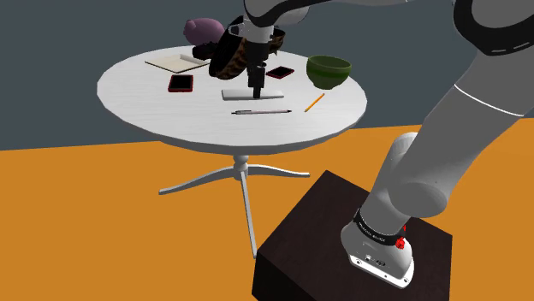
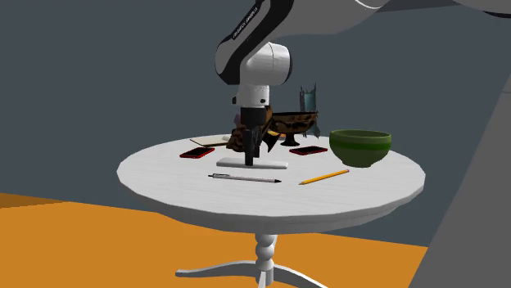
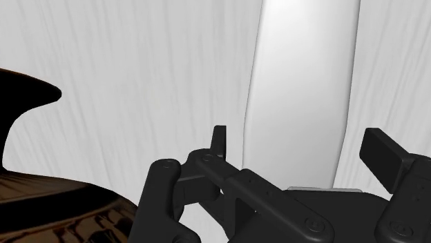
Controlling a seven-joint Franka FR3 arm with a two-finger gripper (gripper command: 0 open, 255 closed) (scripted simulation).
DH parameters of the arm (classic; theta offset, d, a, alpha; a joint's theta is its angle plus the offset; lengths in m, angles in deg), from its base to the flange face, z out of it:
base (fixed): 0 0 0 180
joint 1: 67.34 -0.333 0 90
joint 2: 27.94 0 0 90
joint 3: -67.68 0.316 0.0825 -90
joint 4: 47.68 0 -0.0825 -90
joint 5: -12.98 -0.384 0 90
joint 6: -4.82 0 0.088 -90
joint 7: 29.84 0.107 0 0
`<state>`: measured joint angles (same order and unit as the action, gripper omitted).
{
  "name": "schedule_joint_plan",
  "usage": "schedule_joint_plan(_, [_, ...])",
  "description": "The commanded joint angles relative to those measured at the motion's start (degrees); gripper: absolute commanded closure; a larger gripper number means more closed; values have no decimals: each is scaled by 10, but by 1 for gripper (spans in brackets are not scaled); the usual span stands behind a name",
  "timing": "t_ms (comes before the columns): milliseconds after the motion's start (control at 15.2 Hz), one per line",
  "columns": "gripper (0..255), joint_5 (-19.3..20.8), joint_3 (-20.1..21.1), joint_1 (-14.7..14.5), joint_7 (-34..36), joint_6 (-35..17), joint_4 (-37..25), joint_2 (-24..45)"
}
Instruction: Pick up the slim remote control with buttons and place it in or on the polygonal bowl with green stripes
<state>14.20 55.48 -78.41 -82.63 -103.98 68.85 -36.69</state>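
The slim white remote control (image 1: 272, 93) lies flat near the middle of the round white tabletop (image 1: 137, 90). The black gripper (image 1: 255, 91) stands low over it. Its fingers (image 3: 219, 141) are spread wide, one along each long side of the remote, with a small gap on both sides, and they grasp nothing. The green bowl (image 1: 329, 70) sits well apart, near the tabletop's edge at the shoulder view's right.

Round white pedestal table (image 1: 137, 85). Carries, in the shoulder view: white remote (image 1: 252, 92), centre; pen (image 1: 261, 111), nearer; pencil (image 1: 314, 101), right; green bowl (image 1: 329, 71), far right; red-edged phone (image 1: 180, 83), left; notepad (image 1: 177, 61), far left.
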Motion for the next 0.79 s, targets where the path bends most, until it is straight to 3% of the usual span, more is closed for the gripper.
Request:
schedule_joint_plan(0, [0, 0, -1, 1, 0, 1, 5, 4])
schedule_joint_plan(66, [255, 0, -1, 1, -1, -2, 9, 3])
schedule_joint_plan(726, [255, 0, -1, 1, 0, 8, -2, 3])
